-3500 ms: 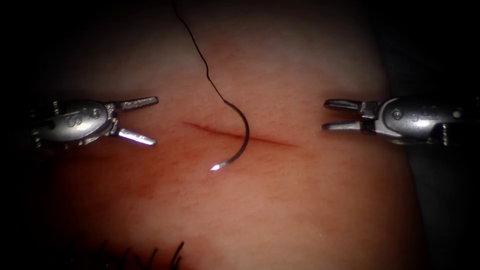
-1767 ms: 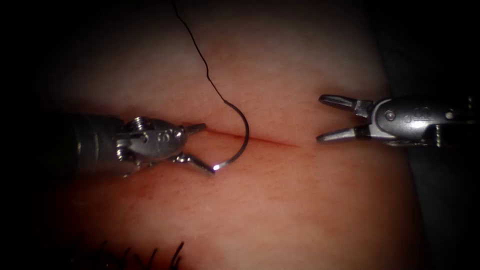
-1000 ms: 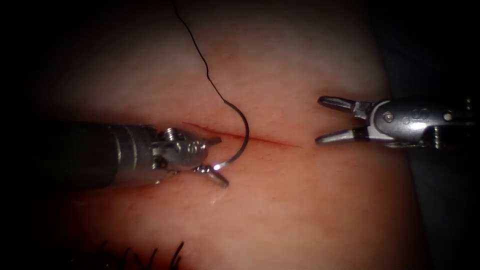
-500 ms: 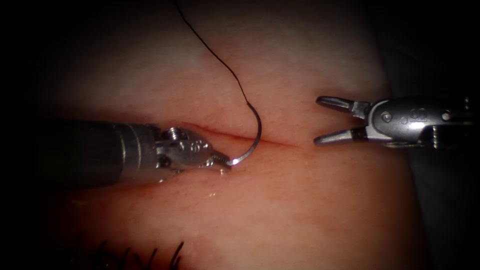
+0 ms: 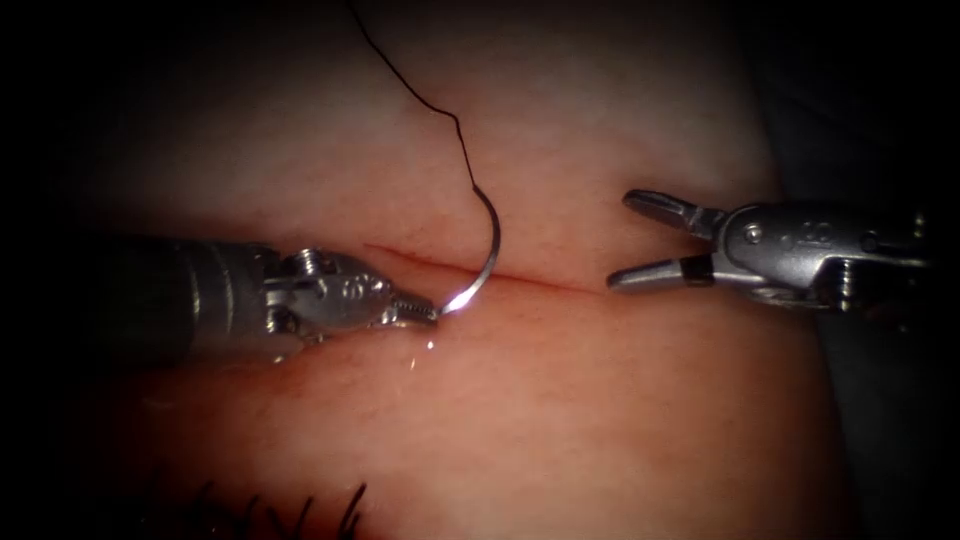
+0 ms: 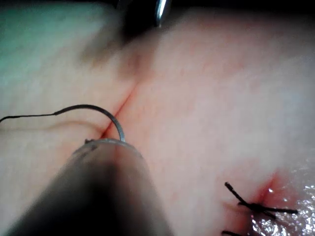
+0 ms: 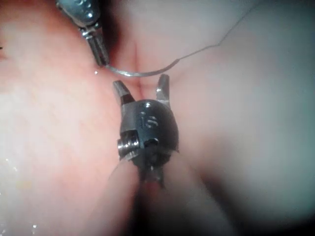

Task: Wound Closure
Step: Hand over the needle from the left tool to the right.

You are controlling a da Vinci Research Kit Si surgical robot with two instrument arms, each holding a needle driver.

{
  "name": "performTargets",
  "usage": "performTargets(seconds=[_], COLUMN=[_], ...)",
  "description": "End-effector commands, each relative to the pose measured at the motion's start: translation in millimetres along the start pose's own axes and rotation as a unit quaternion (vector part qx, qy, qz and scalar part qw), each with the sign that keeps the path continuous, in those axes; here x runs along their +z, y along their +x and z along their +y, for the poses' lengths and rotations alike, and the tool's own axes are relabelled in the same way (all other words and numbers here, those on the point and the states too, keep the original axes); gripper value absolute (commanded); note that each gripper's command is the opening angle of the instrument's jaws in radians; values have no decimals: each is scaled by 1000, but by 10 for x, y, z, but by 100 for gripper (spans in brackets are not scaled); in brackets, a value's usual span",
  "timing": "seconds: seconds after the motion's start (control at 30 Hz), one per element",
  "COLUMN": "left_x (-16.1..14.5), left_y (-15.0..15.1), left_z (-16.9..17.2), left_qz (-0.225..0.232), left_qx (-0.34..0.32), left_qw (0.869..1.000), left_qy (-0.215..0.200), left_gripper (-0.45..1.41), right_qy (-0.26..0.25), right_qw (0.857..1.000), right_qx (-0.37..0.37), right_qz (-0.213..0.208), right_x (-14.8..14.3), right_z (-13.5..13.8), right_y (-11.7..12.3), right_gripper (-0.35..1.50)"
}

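Left wrist view adds old stitches [image 6: 256, 206]. Left end effector [image 5: 425, 311] clamps needle [image 5: 480, 262] near tip, over cut [image 5: 520, 278]; right end effector [image 5: 640, 240] wide open, empty.

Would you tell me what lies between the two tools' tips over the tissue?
In the endoscope view, the curved needle, held near its point by the left tool, and the cut lie before the right tool.

The endoscope looks down on the tissue [image 5: 560, 400] from above and in front, the cut [image 5: 520, 280] running across mid-scene. The left wrist camera rides very close behind its own shaft, facing along it — needle [image 6: 106, 115] and cut [image 6: 120, 105] just ahead. The right wrist camera looks along its shaft at the right end effector [image 7: 141, 88] from close range — all three share the needle over the cut.
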Motion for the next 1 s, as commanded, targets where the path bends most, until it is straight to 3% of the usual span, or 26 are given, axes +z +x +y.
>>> performTargets(seconds=[0.03, 0.13, 0.23, 0.43, 0.5, 0.63, 0.77, 1.0], left_x=[6, 0, -4, -9, -11, -14, -16, -12], left_y=[2, 4, 6, 10, 11, 14, 19, 25], left_z=[1, 4, 8, 14, 16, 21, 27, 37], left_qz=[4, 9, 9, -11, -31, -51, -65, -92], left_qx=[5, 24, 44, 70, 76, 81, 84, 99], left_qw=[1000, 1000, 998, 991, 985, 975, 966, 948], left_qy=[5, 17, 35, 112, 152, 201, 236, 287], left_gripper=[-45, -45, -45, -45, -45, -45, -45, -45], right_qy=[0, -1, -3, -16, -38, -93, -127, -140], right_qw=[1000, 997, 990, 977, 974, 968, 963, 960], right_qx=[19, 71, 139, 213, 221, 230, 233, 238], right_qz=[1, 0, -2, 0, -20, -37, -51, -49], right_x=[11, 15, 21, 35, 38, 42, 47, 66], right_z=[-8, -12, -15, -19, -22, -22, -22, -27], right_y=[0, 5, 11, 20, 18, 18, 18, 25], right_gripper=[47, 104, 126, 126, 114, 121, 118, 118])
